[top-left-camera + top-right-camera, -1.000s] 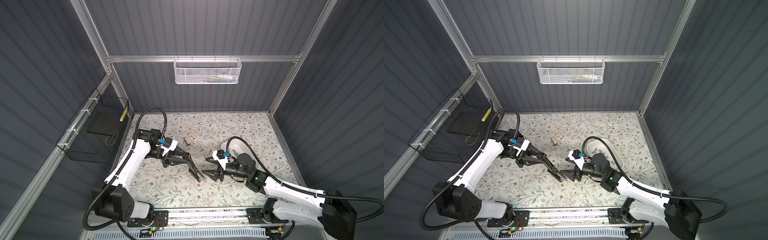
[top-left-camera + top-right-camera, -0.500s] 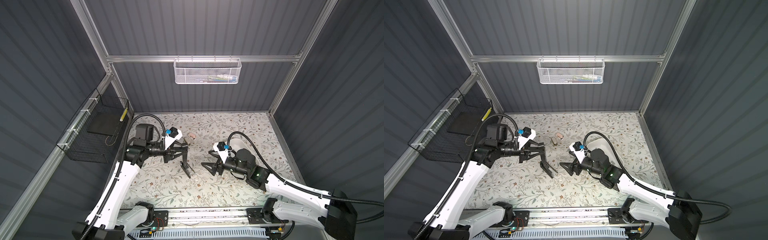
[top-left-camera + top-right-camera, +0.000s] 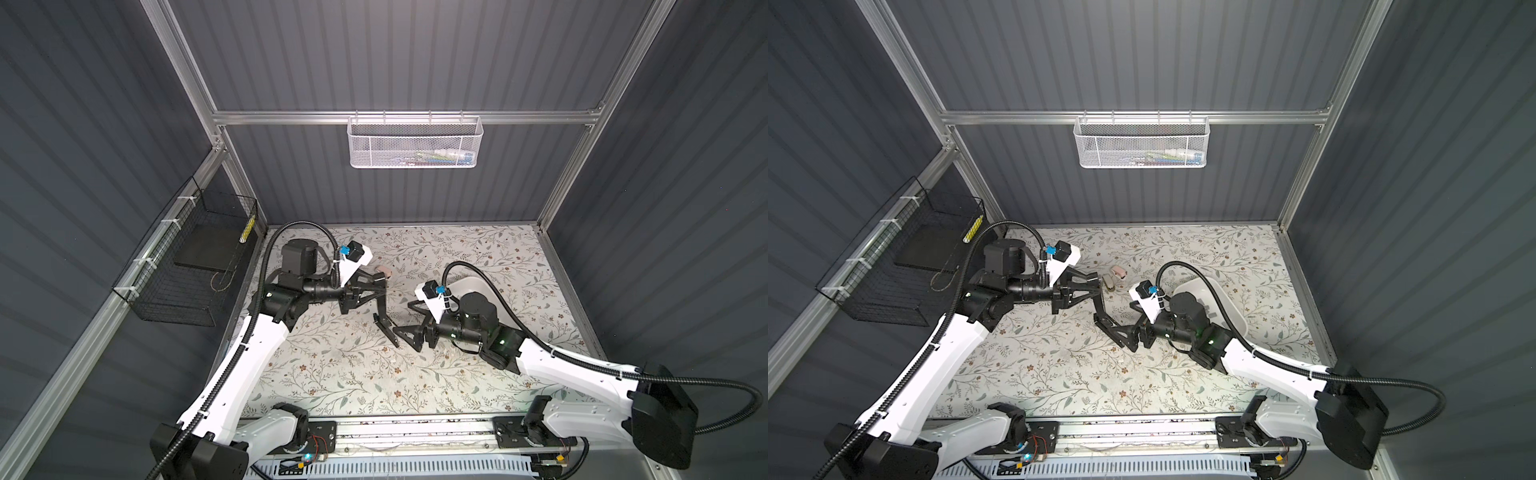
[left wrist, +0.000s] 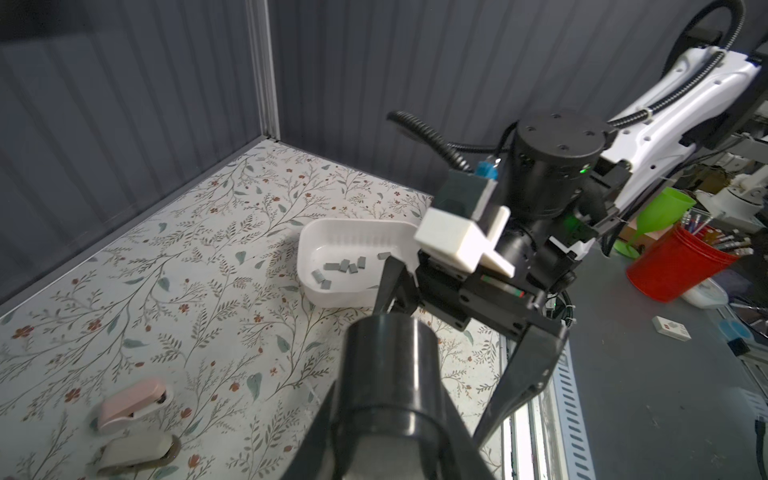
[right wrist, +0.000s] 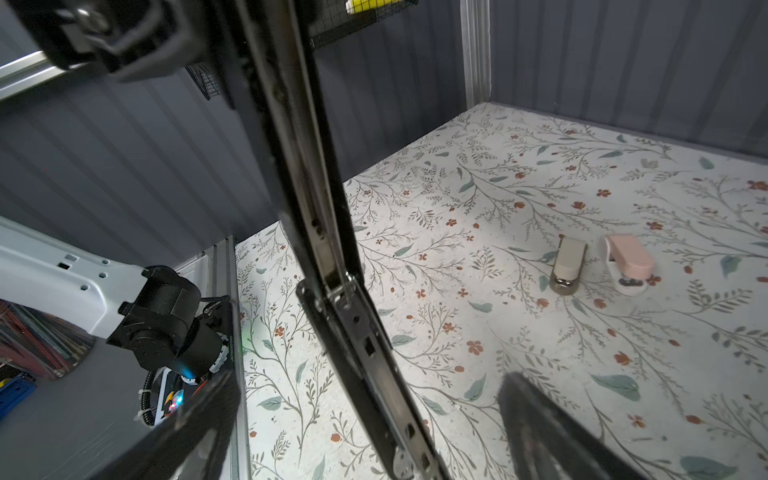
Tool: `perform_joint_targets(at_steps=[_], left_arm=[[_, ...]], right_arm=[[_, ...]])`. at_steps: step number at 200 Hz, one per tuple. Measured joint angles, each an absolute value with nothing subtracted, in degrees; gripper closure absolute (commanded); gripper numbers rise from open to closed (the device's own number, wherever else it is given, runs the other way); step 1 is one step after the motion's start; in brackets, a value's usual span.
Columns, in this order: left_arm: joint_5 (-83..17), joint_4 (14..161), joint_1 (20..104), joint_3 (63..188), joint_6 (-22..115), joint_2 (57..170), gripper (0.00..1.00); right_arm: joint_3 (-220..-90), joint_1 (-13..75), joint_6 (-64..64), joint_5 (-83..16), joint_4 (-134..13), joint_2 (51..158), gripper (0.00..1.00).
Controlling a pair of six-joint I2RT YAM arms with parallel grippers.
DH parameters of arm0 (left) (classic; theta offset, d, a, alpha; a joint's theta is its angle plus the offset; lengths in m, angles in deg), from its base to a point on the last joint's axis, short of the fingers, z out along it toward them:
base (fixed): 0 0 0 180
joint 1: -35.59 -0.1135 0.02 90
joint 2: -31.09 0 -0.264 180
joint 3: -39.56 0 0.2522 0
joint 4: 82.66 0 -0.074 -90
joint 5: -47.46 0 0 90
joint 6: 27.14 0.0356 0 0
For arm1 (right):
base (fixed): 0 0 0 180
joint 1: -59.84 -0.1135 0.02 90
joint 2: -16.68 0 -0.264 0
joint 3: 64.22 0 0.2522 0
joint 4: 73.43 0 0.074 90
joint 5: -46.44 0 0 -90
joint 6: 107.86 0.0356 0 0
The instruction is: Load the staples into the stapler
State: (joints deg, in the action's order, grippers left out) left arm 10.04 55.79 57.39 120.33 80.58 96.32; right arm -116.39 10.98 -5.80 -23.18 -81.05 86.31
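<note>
The left pincer point(image 3: 380, 291) grips the black stapler point(image 3: 385, 328), which hangs hinged open over the worktop point(image 3: 332, 374). The right pincer point(image 3: 402, 316) gapes wide around its lower end. The staples point(image 4: 340, 266) lie in the white tray point(image 4: 353, 226) beyond the right arm point(image 3: 573, 365). A pink mini stapler point(image 5: 627, 257) and a beige mini stapler point(image 5: 569, 264) sit nearby.

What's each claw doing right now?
Left claw: closed on the stapler.
Right claw: open, astride the stapler, gripping nothing.

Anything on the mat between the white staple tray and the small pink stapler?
No. The left wrist view shows bare floral mat between the white plastic tray of grey staple strips and the small pink stapler.
</note>
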Motion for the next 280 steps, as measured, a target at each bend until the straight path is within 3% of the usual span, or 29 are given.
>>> perform_joint_targets(at_steps=[31,47,110,136,191,206,219,226,233,238,240,280], left_arm=[[9.31,57.36,63.66,120.33,80.55,98.55,1.0],[9.07,57.75,65.98,120.3,80.58,100.12,1.0],[10.52,59.46,67.82,120.0,80.69,101.19,1.0],[11.22,60.86,67.82,119.12,81.3,100.23,1.0],[12.53,60.38,67.49,119.01,79.94,99.44,1.0],[11.81,59.74,67.49,119.01,80.47,99.33,0.78],[10.23,58.82,67.55,119.01,80.88,98.77,0.69],[8.92,58.26,67.55,119.01,81.21,98.22,0.58],[6.82,57.86,67.68,119.01,82.15,97.5,0.37],[5.38,57.86,67.79,119.01,82.35,97.08,0.08],[4.77,57.86,67.86,119.01,82.43,96.73,0.03],[-4.26,59.15,67.68,118.27,83.37,92.1,0.01]], right_arm=[[-116.59,10.98,-5.85,-22.94,-81.07,87.4,0.01],[-116.59,10.98,-5.87,-22.66,-81.6,87.4,0.06],[-114.49,11.11,-4.19,-18.9,-88.22,86.53,0.41],[-113.84,11.02,-2.74,-16.41,-90.08,86.53,0.63],[-113.75,10.54,-5.35,-13.76,-91.83,86.61,0.91],[-113.75,10.54,-5.8,-14.31,-91.28,86.61,0.97],[-113.77,10.28,-6.26,-15.29,-90.69,86.61,1.0],[-113.79,10.11,-6.55,-15.77,-90.49,86.59,1.0],[-113.86,9.82,-6.68,-16.84,-90.14,86.57,1.0],[-113.9,9.69,-6.26,-18.04,-89.58,86.48,1.0],[-113.9,9.6,-6.2,-18.61,-89.34,86.44,1.0],[-113.9,10.37,-3.09,-29.83,-83.89,86.35,1.0]])
